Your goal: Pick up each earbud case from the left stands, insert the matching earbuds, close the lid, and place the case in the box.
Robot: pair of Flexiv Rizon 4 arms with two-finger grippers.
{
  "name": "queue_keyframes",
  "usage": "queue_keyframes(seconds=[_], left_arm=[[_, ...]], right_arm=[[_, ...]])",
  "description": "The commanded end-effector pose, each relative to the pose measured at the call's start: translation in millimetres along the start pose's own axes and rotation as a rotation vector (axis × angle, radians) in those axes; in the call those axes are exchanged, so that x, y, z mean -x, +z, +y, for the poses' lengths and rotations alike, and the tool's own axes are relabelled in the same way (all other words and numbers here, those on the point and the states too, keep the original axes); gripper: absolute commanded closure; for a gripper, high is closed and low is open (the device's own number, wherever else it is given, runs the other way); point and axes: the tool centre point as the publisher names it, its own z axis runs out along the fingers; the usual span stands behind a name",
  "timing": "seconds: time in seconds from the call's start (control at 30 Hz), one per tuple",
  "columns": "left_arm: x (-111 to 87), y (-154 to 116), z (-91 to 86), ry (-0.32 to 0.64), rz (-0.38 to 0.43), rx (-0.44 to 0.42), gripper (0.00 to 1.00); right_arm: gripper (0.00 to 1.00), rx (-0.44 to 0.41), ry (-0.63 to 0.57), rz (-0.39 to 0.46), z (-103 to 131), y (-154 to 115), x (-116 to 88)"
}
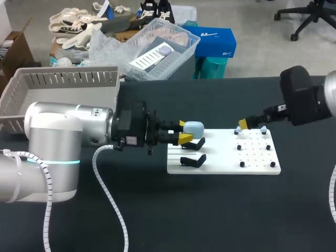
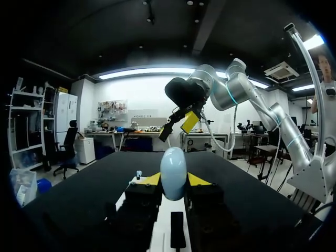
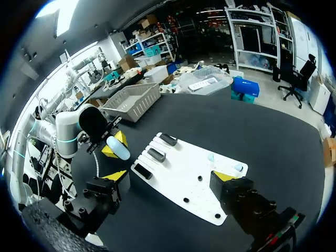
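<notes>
Your left pincer (image 1: 184, 131) pinches the light blue case (image 1: 195, 127) from both sides, just above the black stands (image 1: 193, 160) — it looks smooth, so a weak squeeze could drop it. Your right pincer (image 3: 169, 176) is wide open and empty, near the tiny earbuds (image 1: 238, 132) — a bump might knock them away. No writing on the case can be read.

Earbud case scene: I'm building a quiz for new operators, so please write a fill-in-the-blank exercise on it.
1. The left hand is shut on an earbud case coloured light ___.
2. The right hand hangs over the white board with its fingers ___.
3. The stands on the board are ___ in colour.
Missing words: blue; open; black.
</notes>
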Motion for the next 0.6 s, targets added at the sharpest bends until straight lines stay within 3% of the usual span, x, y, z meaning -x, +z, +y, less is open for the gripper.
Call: queue_keyframes(seconds=[0.03,0.6], left_arm=[[-0.2,1,1.4,-0.001,0.001,-0.002,1.00],[-0.2,1,1.4,-0.001,0.001,-0.002,1.00]], right_arm=[[0.00,-0.004,-0.011,0.019,15,10,-2],[0.00,0.043,-0.022,0.096,51,53,2]])
